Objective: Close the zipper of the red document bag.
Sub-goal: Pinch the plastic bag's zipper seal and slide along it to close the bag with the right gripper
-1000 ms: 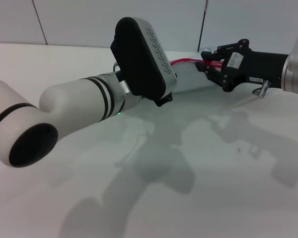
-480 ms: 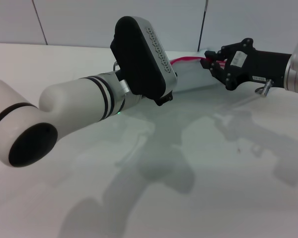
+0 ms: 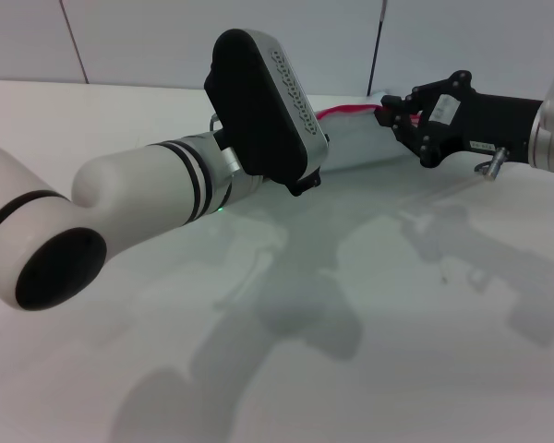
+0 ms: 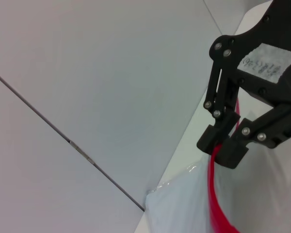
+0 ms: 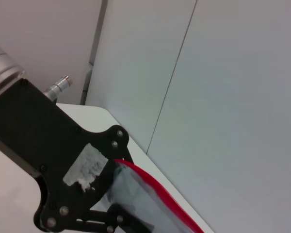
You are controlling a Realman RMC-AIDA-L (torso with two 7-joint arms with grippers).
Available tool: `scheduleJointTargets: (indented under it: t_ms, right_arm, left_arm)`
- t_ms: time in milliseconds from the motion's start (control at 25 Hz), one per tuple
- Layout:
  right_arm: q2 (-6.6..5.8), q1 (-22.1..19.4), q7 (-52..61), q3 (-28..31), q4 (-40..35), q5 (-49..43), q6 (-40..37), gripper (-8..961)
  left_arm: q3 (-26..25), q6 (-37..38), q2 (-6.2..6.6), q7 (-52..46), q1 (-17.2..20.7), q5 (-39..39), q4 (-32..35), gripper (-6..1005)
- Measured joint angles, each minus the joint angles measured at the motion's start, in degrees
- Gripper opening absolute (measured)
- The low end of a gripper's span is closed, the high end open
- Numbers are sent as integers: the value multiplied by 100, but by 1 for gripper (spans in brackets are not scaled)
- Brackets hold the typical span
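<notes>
Head view, item one: my left arm (image 3: 138, 198), reaching across the white table (image 3: 397, 351) from the near left, its wrist housing hiding most of what lies behind it; whether my left gripper's jaws are apart or together I cannot tell from any view

Item two: my right gripper (image 3: 392, 118), black, entering from the right at the far side of the table, jaws clamped together on the zipper (image 3: 346, 112). My left wrist view shows the same gripper (image 4: 222, 150) with both fingertips pressed onto the red strip (image 4: 216, 194)

Item three: the red document bag (image 3: 355, 143), pale translucent plastic, held up over the far side of the table between the two arms, its red edge running from behind my left wrist to my right gripper. My right wrist view shows the pouch (image 5: 136, 194) and red strip (image 5: 153, 182) beside my left gripper (image 5: 111, 213)
</notes>
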Motion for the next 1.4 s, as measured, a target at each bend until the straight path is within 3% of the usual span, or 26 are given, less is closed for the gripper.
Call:
scheduleJointTargets:
  t_ms: [1400]
  right_arm:
    - [-19, -30, 0, -6, 42, -58, -335, 77]
  left_arm:
    - [-14, 1, 0, 57, 90, 0, -41, 58]
